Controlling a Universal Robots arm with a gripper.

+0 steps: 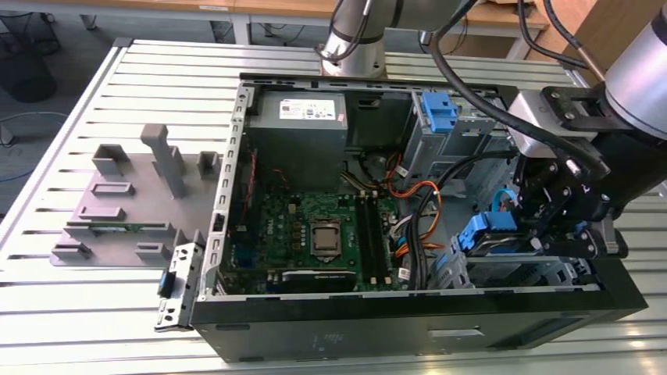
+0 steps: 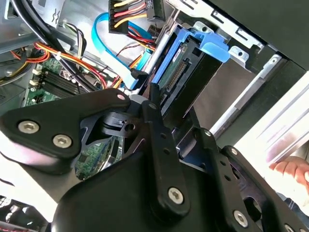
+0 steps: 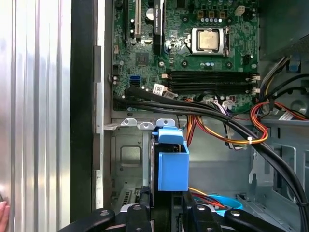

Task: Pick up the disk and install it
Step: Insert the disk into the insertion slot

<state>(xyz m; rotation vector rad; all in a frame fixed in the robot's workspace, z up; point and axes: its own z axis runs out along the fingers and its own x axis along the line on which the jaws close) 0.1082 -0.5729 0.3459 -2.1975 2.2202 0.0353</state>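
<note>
Closest up: my gripper (image 3: pixel 166 205), matte black metal links with silver bolt heads. It is clamped tight on the disk (image 3: pixel 173 166), with one finger on each flat side. The disk sits edge-on between them in the first wrist view. Disk is a silver metal slab in a glossy blue plastic carrier frame, with a squared blue tab at its end.

Exterior view: my arm (image 1: pixel 636 70), a smooth silver-grey tube, comes in at 2 o'clock. The wrist is bent down and the gripper points into the black steel case (image 1: pixel 417 320). The disk is held on edge at the grey sheet-metal drive bay (image 3: pixel 125 159), about 4 o'clock of the green motherboard (image 1: pixel 312 234). Can't tell if it is seated.

Orange, red and yellow cables (image 3: pixel 241 137) run just beside the disk. The grey power-supply box (image 1: pixel 302 109) is at 12 o'clock of the motherboard. The case lies on a ribbed aluminium tabletop (image 1: pixel 83 328), with a grey plastic fixture (image 1: pixel 125 203) at 9 o'clock of the case.
</note>
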